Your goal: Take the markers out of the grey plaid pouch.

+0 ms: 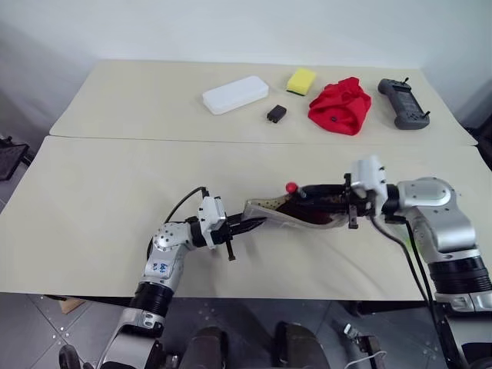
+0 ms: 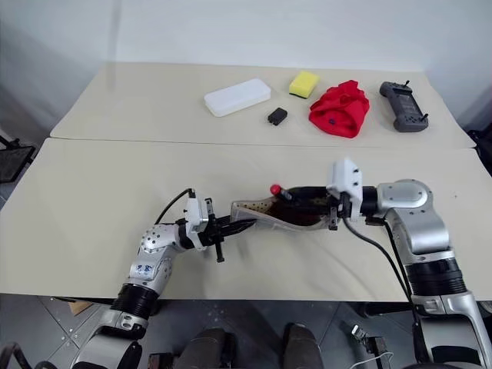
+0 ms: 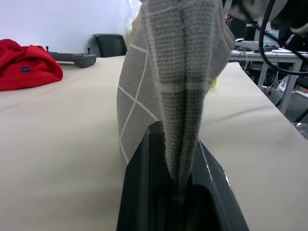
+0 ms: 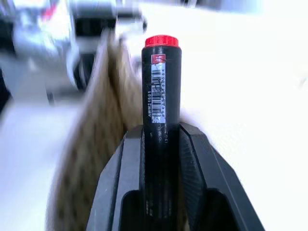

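The grey plaid pouch (image 1: 270,211) lies stretched between my two grippers near the table's front, its opening facing up and showing dark lining. My left gripper (image 1: 247,225) is shut on the pouch's left end; in the left wrist view the plaid cloth (image 3: 178,72) is pinched between the black fingers (image 3: 139,192). My right gripper (image 1: 347,201) is shut on a black marker with a red end (image 1: 292,187), held level just above the pouch's opening, red end pointing left. In the right wrist view the marker (image 4: 161,96) stands out from the gripper (image 4: 161,139), with the brownish lining (image 4: 103,144) beside it.
On the far table lie a white hard case (image 1: 235,94), a small black block (image 1: 277,114), a yellow sponge (image 1: 300,81), a red cloth (image 1: 340,105) and a dark handheld controller (image 1: 402,102). A seam (image 1: 154,139) divides the two tabletops.
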